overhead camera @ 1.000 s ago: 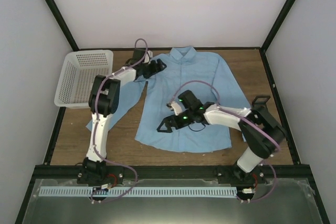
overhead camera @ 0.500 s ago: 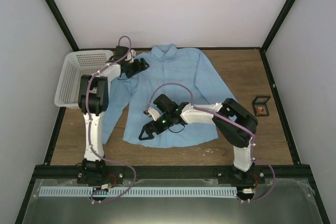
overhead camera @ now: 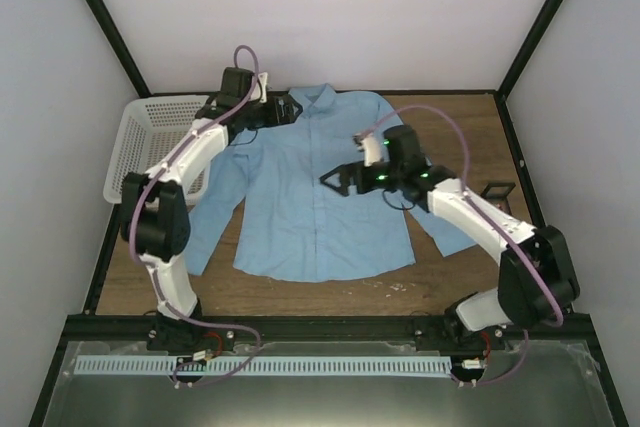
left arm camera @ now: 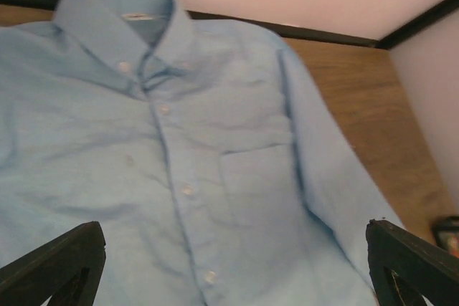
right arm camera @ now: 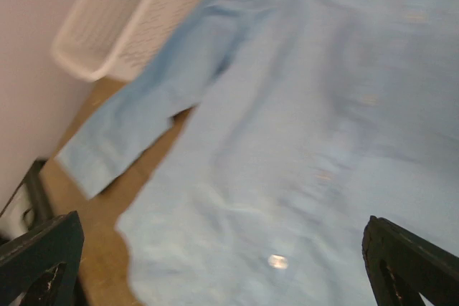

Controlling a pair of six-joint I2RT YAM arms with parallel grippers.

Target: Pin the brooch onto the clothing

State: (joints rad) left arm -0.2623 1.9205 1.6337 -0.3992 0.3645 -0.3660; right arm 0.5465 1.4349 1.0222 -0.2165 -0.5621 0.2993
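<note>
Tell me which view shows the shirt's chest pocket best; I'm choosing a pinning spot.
Left wrist: the chest pocket is clear and unobstructed on the shirt. Top external shows most of the shirt, but the pocket cannot be made out. Right wrist is blurred, showing a sleeve and basket, no pocket.

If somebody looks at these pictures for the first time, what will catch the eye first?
First the light blue shirt, spread flat and front up over the middle of the wooden table. Next come the two arms above it. The left gripper is by the collar at the far side and the right gripper hangs over the chest, both open and empty. A white mesh basket stands at the far left corner.
</note>
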